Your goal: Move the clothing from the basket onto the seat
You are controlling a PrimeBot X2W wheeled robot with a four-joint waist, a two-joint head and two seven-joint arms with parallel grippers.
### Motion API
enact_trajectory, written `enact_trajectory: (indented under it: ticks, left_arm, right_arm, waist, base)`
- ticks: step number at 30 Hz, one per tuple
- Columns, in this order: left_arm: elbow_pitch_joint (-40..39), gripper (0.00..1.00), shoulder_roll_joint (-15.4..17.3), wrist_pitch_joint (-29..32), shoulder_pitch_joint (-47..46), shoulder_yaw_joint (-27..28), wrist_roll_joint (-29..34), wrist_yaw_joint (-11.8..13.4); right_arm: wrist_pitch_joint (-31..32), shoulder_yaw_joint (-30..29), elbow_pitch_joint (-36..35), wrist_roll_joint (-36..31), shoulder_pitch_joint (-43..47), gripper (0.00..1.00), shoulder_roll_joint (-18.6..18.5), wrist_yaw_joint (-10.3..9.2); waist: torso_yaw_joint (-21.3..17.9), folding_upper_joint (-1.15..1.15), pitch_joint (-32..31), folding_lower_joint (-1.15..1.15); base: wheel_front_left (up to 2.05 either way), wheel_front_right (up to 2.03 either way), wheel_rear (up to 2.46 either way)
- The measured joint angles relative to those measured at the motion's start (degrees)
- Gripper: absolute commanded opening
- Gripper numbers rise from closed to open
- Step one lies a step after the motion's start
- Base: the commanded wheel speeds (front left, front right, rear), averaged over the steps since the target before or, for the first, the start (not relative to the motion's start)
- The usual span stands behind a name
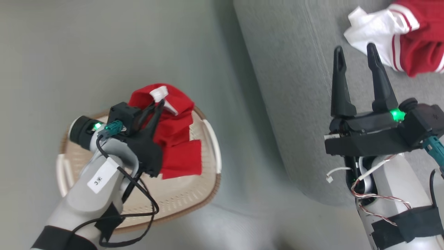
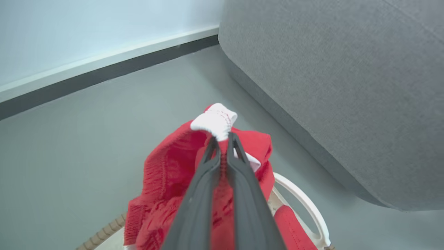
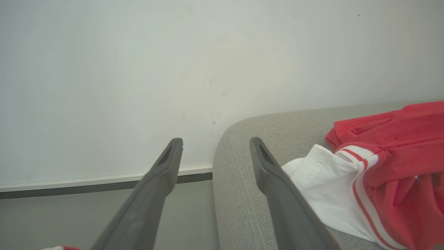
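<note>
The left jaws are closed tight on the plain red garment [image 1: 177,139], pinching it just below a white band [image 2: 213,121] that bunches up past their tips. The rest of the cloth hangs down around and beneath the 2 fingers, its lower folds draping into the laundry basket [image 1: 194,208], which sits on the grey floor [image 1: 69,52] directly under these jaws. The grey sofa seat cushion [image 1: 295,104] rises to the right of them, apart from the basket. The right jaws stand wide apart and hold nothing, poised over the near edge of that cushion. The striped red-and-white garment [image 1: 416,45] lies crumpled on the cushion just beyond their tips and to the right, its white panel nearest the right finger; whether they touch cannot be told.
</note>
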Motion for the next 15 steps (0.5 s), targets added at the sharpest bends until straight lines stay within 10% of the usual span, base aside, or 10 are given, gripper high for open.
enact_trajectory:
  ticks: [15]
  left_arm:
    - [-11.17, 0.00, -1.53, -1.27, 3.10, -0.77, -4.42, -0.44]
  right_arm:
    - [0.00, -1.26, 3.33, 0.02, 5.14, 1.00, -1.01, 2.80]
  waist:
    - [6.64, 0.00, -11.53, 0.00]
  base:
    - [0.00, 0.00, 0.00]
